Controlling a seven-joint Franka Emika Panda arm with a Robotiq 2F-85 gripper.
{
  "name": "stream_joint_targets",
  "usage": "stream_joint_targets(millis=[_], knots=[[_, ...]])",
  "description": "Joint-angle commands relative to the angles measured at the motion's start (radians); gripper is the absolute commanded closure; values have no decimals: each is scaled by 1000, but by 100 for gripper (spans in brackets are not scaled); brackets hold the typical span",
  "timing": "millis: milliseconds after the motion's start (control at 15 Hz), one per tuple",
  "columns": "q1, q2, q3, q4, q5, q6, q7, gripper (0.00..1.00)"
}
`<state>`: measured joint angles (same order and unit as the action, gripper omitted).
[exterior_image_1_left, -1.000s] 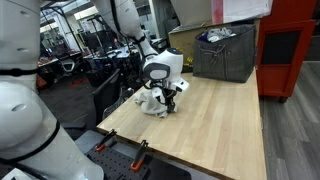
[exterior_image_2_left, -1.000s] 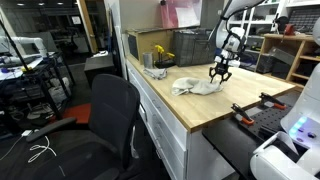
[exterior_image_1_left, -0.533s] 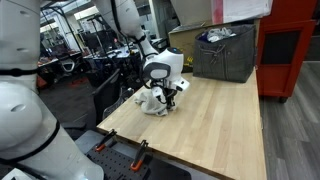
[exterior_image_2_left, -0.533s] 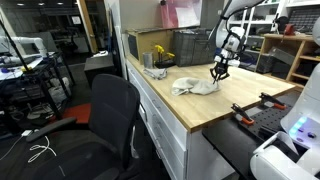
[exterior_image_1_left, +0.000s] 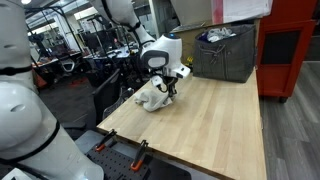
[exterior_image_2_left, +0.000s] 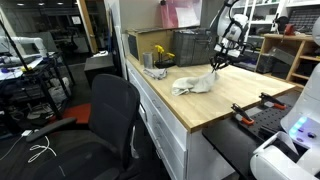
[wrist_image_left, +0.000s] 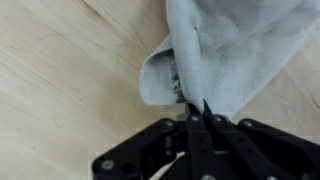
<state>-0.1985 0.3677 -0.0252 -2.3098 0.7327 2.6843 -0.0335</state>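
Note:
A crumpled white cloth lies on the light wooden table, near its edge. My gripper is shut on the cloth's corner and has it pulled up off the surface, so the fabric stretches from the pile to the fingers. In the wrist view the black fingers meet tightly, pinching the pale cloth at its edge, with bare wood to the left. An exterior view shows the gripper lifting the cloth by one end.
A dark mesh bin with items in it stands at the back of the table. A small dark pot with yellow flowers and a small cup stand further along. An office chair sits beside the table. Black clamps grip the near edge.
The gripper closed on the cloth's corner and rose, drawing that corner up from the table. The rest of the cloth stays in its pile.

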Motion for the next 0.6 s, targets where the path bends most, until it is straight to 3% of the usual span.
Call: stream_joint_targets(millis=[0, 533], knots=[[8, -155, -18, -58, -5, 34, 16, 99], [31, -199, -89, -44, -157, 249, 96, 99]])
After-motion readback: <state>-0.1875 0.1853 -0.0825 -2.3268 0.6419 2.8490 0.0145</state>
